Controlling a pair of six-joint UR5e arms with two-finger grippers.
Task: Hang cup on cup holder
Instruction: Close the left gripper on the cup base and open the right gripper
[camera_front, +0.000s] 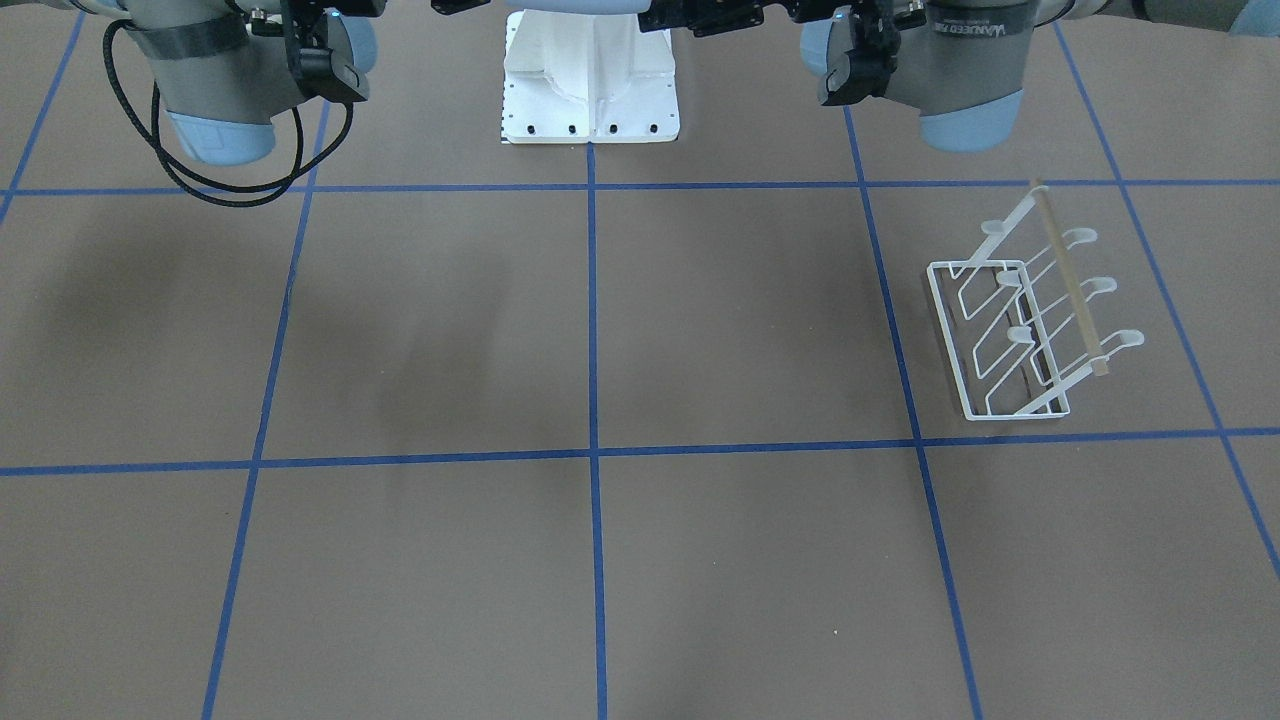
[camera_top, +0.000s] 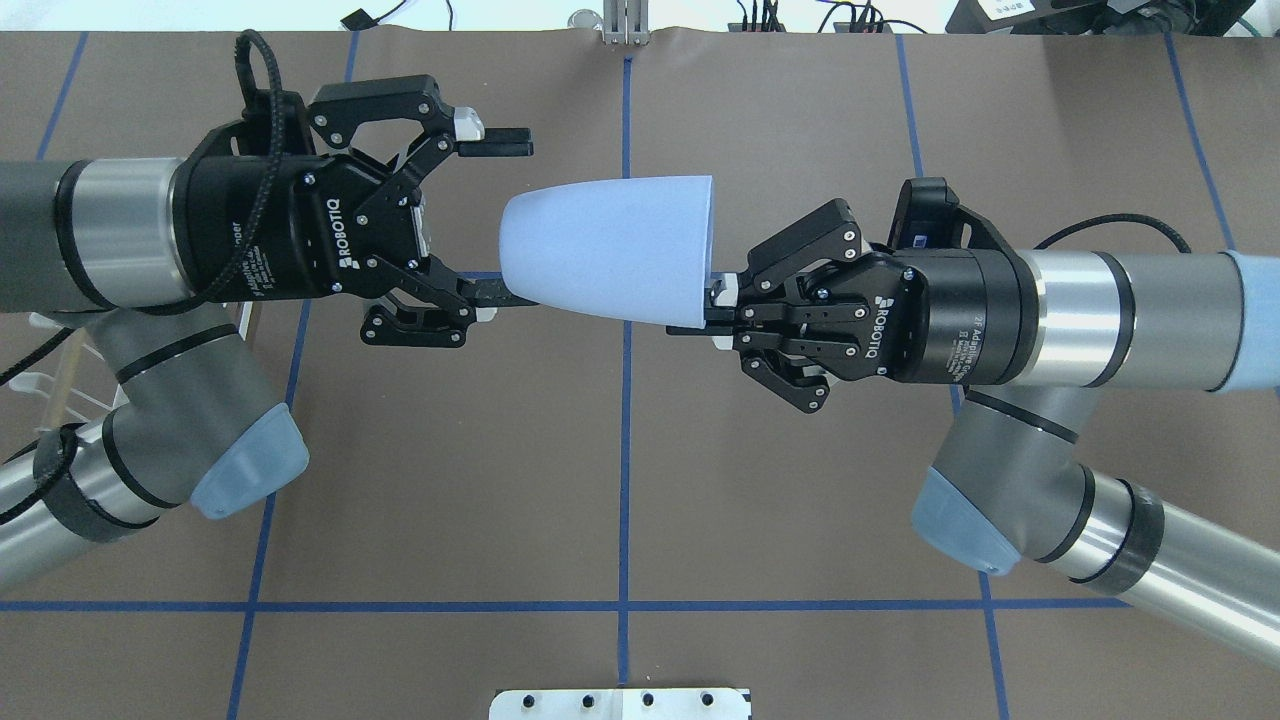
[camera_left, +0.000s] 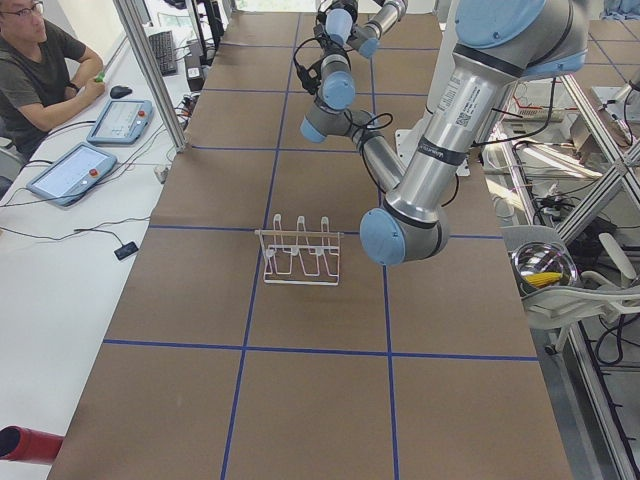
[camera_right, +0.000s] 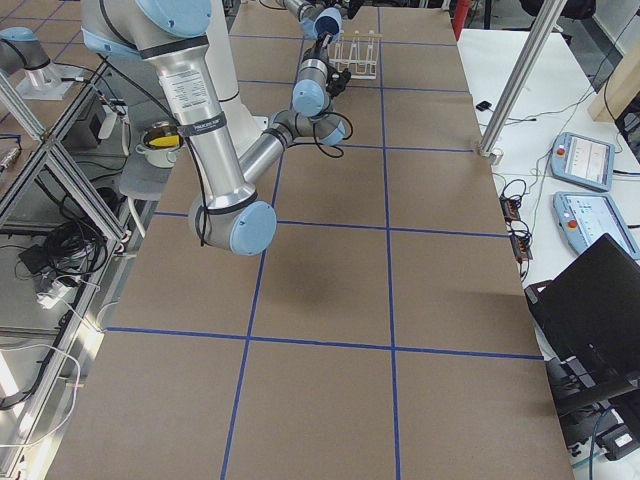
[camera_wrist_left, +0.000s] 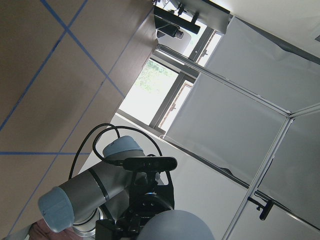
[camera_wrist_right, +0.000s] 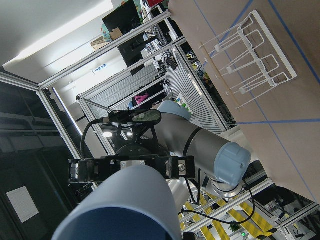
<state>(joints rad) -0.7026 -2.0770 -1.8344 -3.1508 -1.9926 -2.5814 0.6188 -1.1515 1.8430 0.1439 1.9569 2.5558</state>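
Observation:
The light blue cup (camera_top: 610, 250) is held in the air on its side, base toward my left arm, rim toward my right. My right gripper (camera_top: 712, 306) is shut on the cup's rim wall. My left gripper (camera_top: 500, 220) is open, with its fingers (camera_top: 495, 145) on either side of the cup's base; the far finger is apart from it. The cup also fills the bottom of the right wrist view (camera_wrist_right: 125, 205) and shows in the left wrist view (camera_wrist_left: 172, 225). The white wire cup holder (camera_front: 1020, 320) stands empty on the table on my left side, also seen in the exterior left view (camera_left: 300, 250).
The robot's white base plate (camera_front: 590, 90) sits at the table's near edge. An operator (camera_left: 40, 70) sits beside tablets (camera_left: 70, 170) off the far side. A metal bowl (camera_left: 545, 268) lies off the table behind the robot. Blue tape lines grid the brown table (camera_front: 740, 330).

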